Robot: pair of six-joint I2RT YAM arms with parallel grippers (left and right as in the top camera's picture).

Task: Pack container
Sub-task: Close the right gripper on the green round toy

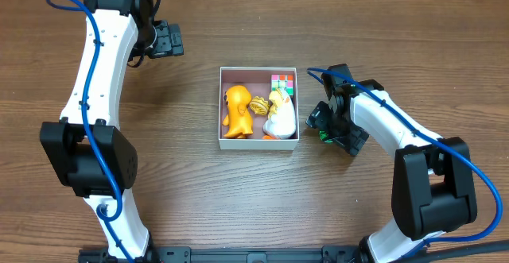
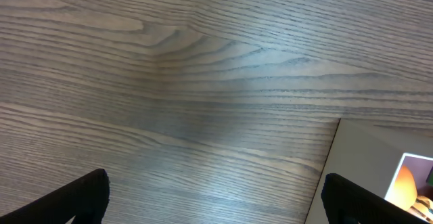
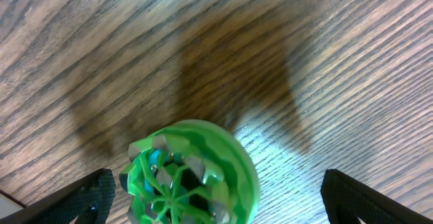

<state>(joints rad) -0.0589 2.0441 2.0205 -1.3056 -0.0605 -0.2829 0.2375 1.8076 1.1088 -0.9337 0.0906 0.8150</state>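
- Right fingers [image 3: 88, 200] spread astride a green latticed ball [image 3: 193, 173] on the bench [image 2: 203, 61], likely next for the container [image 1: 259, 143].
- Left fingers [image 2: 81, 200] spread, idle, well apart.

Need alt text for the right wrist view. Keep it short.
A round green toy with an openwork face lies on the wood-grain table, low in the frame. It sits between the black fingertips of the open right pincer, which show at the bottom corners and are not closed on it. A dark shadow falls on the wood above the toy.
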